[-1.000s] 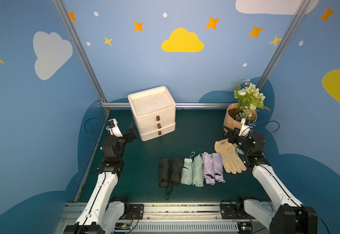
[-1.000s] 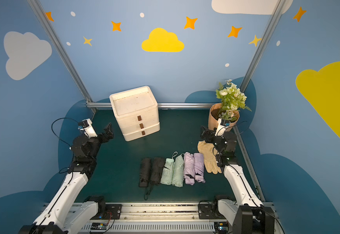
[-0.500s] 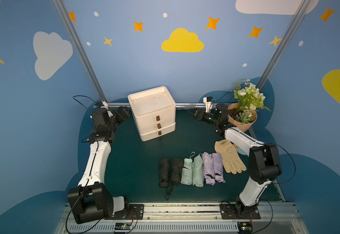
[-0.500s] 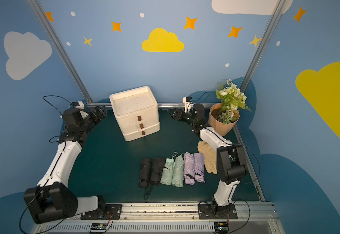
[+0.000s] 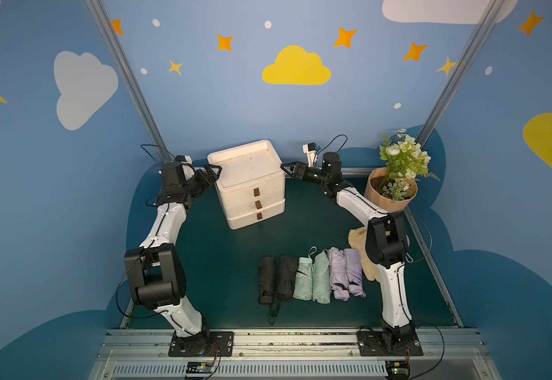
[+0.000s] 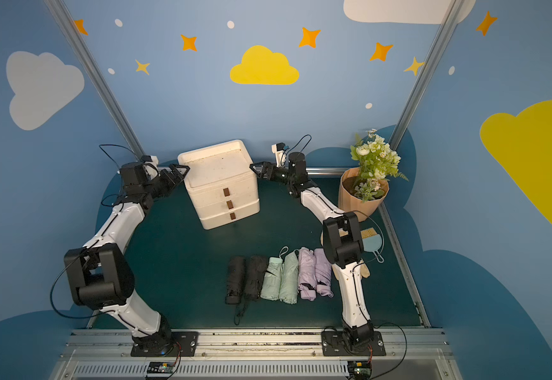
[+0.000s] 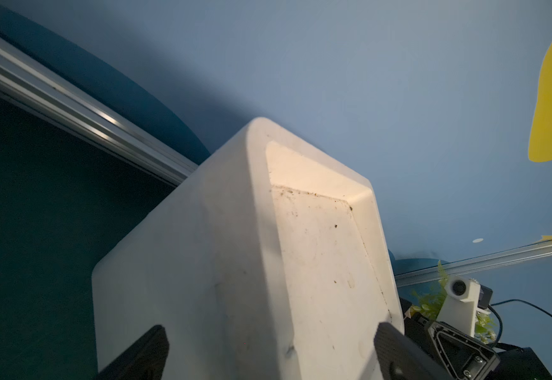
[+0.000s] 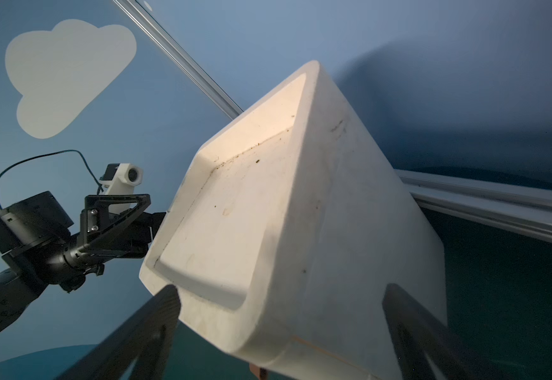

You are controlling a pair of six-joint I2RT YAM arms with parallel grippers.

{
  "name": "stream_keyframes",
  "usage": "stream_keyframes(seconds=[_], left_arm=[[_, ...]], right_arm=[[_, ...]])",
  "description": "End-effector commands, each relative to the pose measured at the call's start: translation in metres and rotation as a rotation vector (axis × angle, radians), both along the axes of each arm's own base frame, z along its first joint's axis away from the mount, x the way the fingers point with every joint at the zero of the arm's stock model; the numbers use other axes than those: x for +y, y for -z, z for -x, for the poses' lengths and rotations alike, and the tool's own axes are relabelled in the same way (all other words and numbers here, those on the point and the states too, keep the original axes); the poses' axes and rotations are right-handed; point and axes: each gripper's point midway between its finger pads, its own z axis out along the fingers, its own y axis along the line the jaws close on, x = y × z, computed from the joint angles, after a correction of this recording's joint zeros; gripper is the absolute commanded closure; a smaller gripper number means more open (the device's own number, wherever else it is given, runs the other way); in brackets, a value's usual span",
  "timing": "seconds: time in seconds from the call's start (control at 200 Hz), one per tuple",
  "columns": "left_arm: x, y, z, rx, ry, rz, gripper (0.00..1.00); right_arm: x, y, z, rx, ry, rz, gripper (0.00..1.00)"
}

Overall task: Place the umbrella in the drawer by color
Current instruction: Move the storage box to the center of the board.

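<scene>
Left arm (image 5: 168,221) and right arm (image 5: 357,204) are closing on the drawer unit (image 5: 251,194), upper centre; both jaws are standing wide open, empty. Umbrellas (image 5: 314,278) are lying untouched, drawers shut.

Blue walls (image 5: 222,108), yellow cloud (image 5: 296,67), orange stars (image 5: 344,37); dark green floor (image 5: 222,263).
</scene>
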Motion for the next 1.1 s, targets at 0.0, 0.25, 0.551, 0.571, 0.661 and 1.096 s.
stream_keyframes(seconds=[0.0, 0.25, 0.551, 0.571, 0.661, 1.096], left_arm=[[-0.023, -0.003, -0.005, -0.004, 0.079, -0.004, 0.0], [-0.064, 0.004, -0.006, 0.035, 0.148, -0.043, 0.0], [-0.129, -0.003, 0.017, 0.031, 0.257, -0.067, 0.0], [-0.134, -0.004, 0.019, 0.032, 0.265, -0.071, 0.0], [-0.156, -0.005, 0.033, 0.022, 0.299, -0.084, 0.0], [-0.241, -0.024, 0.076, -0.047, 0.45, -0.105, 0.0]], right_arm=[[0.02, 0.002, 0.007, 0.015, -0.073, 0.012, 0.02], [0.027, -0.007, 0.02, -0.01, -0.129, 0.05, 0.02], [0.008, -0.016, 0.057, -0.021, -0.163, 0.087, 0.02], [0.006, -0.017, 0.06, -0.021, -0.163, 0.088, 0.02], [-0.005, -0.022, 0.07, -0.023, -0.166, 0.09, 0.02], [-0.042, -0.024, 0.097, -0.01, -0.148, 0.127, 0.02]])
